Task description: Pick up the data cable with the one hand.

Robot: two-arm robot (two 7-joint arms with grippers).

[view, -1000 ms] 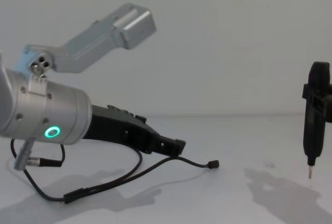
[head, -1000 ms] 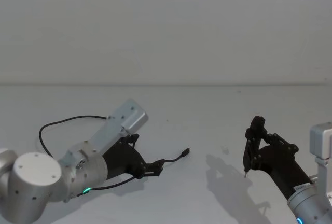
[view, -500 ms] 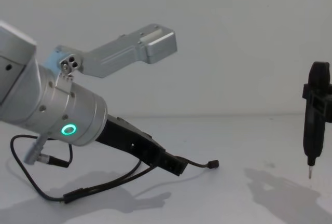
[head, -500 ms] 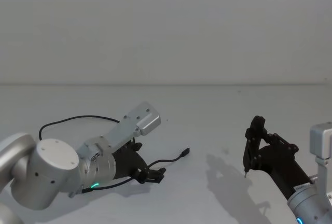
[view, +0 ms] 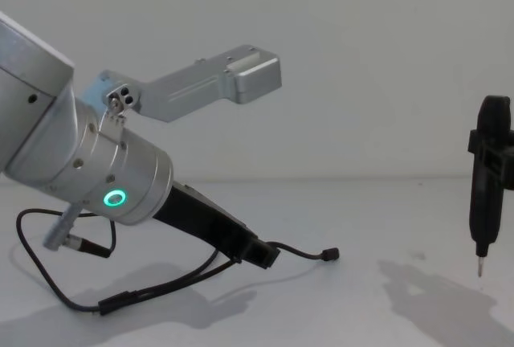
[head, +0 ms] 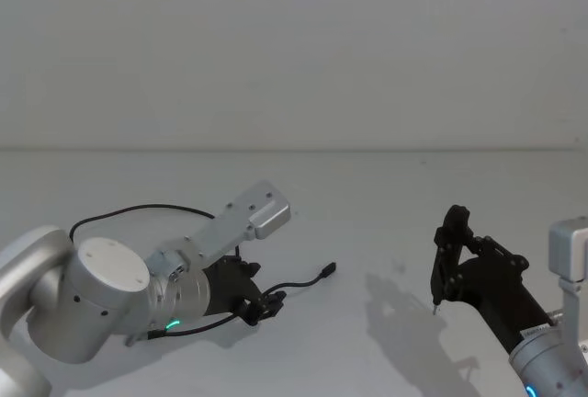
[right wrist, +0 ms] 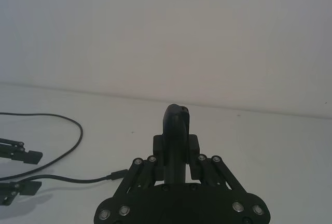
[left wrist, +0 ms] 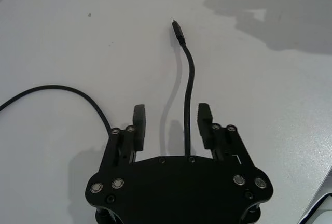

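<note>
On the bench [head: 367,232], the data cable [left wrist: 188,94] lies lengthwise between the parted jaws of the left gripper [left wrist: 171,111], plug pointing away; the right gripper [right wrist: 175,149], clamped on a black tool [right wrist: 175,117], hangs well apart.

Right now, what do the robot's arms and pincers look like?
Both arms are thick silver cylinders. The left arm has a green ring light, a silver bracket and a short black wire. The left pincer is matte black and angular, with two flat fingers and silver rivets. The right pincer looks alike; the right arm shows a blue light.
</note>
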